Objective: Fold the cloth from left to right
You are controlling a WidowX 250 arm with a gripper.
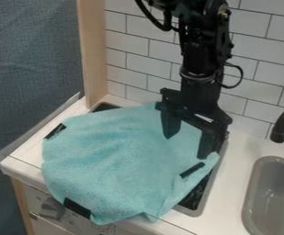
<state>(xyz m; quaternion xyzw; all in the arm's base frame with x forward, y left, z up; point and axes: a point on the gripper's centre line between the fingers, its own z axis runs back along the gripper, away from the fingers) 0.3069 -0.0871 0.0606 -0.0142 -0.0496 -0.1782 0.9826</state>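
The turquoise cloth (pixel 116 160) lies spread over the stove top, with wrinkles and several uneven edges. Black strips mark it at the upper left, the lower front and the right side. Its front edge hangs slightly over the counter's front. My gripper (pixel 187 147) points down over the cloth's back right part, with its two fingers well apart and nothing visible between them. Whether the fingertips touch the cloth, I cannot tell.
Dark stove surface (pixel 199 195) shows beside the cloth at the right. A grey sink (pixel 271 197) with a black faucet (pixel 281 131) is at the far right. White tiled wall (pixel 264 59) stands behind, and a wooden post (pixel 93 50) rises at the back left.
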